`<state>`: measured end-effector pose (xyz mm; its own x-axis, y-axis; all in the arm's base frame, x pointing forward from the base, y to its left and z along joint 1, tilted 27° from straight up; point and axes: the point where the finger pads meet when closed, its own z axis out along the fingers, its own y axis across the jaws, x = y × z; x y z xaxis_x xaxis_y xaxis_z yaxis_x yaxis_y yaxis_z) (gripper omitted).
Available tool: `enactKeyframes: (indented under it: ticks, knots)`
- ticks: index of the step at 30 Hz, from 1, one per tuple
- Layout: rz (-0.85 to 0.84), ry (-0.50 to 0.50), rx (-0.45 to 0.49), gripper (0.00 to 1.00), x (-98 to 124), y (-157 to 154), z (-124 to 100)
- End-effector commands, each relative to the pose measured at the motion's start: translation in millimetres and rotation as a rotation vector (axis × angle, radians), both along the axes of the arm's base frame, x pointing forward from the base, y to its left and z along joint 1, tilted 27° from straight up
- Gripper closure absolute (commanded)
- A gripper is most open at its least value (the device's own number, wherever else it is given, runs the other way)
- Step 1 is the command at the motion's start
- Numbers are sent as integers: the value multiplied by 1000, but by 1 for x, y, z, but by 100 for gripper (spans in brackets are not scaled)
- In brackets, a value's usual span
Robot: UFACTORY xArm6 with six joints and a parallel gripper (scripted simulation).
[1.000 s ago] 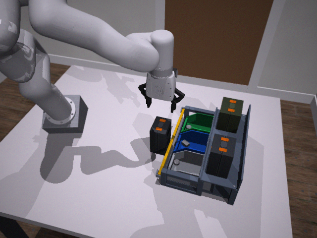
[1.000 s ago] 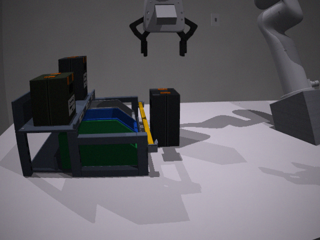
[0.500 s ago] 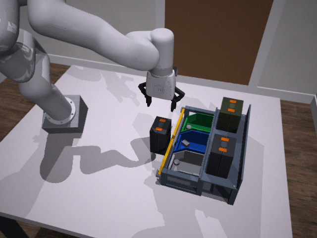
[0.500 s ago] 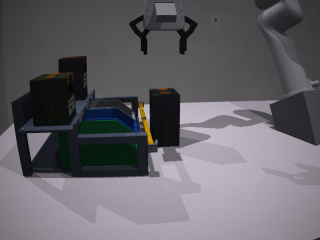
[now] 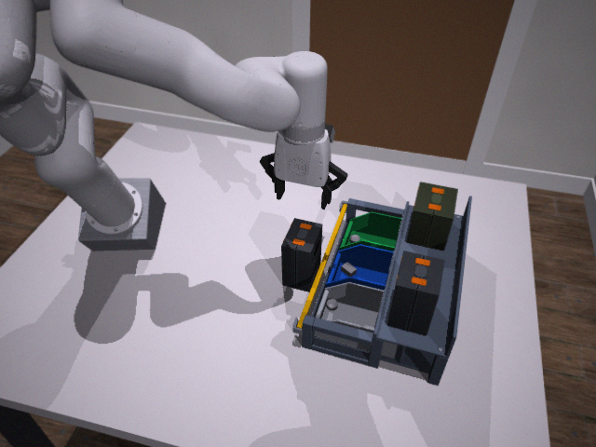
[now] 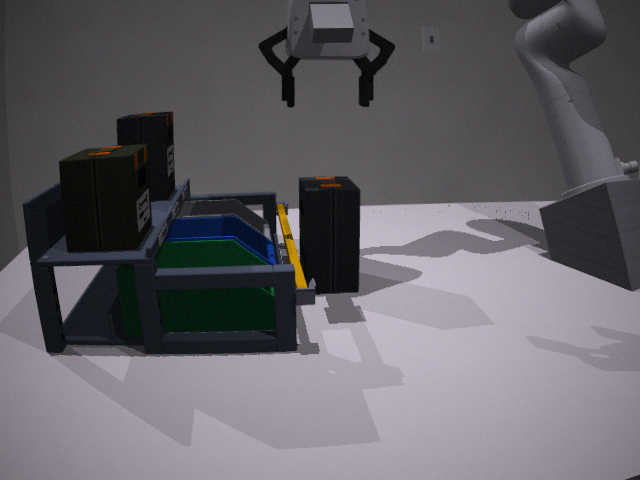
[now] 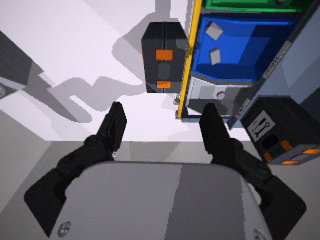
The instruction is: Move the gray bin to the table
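Observation:
The gray open bin (image 5: 351, 303) (image 7: 222, 95) sits in the near end of the shelf (image 5: 385, 289) (image 6: 217, 276) (image 7: 295, 70), with a small round part (image 5: 331, 304) in it. In the exterior view only its rim (image 6: 222, 206) shows behind the blue bin. The blue bin (image 5: 365, 264) (image 6: 222, 229) (image 7: 245, 45) is in the middle and the green bin (image 5: 375, 225) (image 6: 206, 299) (image 7: 250, 4) at the other end. My gripper (image 5: 303, 195) (image 6: 326, 95) (image 7: 162, 112) is open and empty, high above the table by the shelf's front rail.
A black case (image 5: 301, 252) (image 6: 329, 235) (image 7: 162, 57) stands on the table right before the shelf's yellow front rail (image 5: 319, 266) (image 6: 292, 245) (image 7: 187, 65). Two dark cases (image 5: 430, 209) (image 5: 416, 293) (image 6: 103, 196) stand on the shelf's upper deck. The arm's base (image 5: 122, 216) (image 6: 594, 232) is across the table from the shelf.

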<state>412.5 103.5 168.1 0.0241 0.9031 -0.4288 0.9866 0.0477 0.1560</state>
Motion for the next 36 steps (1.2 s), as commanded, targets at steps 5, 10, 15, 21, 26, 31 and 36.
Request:
enactKeyframes:
  ticks: [5,10,15,21,26,31,36]
  knots:
    - [1,-3,2,0,1,1,2]
    - [1,-3,2,0,1,1,2]
    - [1,-3,2,0,1,2,3]
    - [1,-3,2,0,1,2,3]
    - [1,-3,2,0,1,2,3]
    - [1,-3,2,0,10,-22,-46]
    - [1,-3,2,0,10,-22,-46]
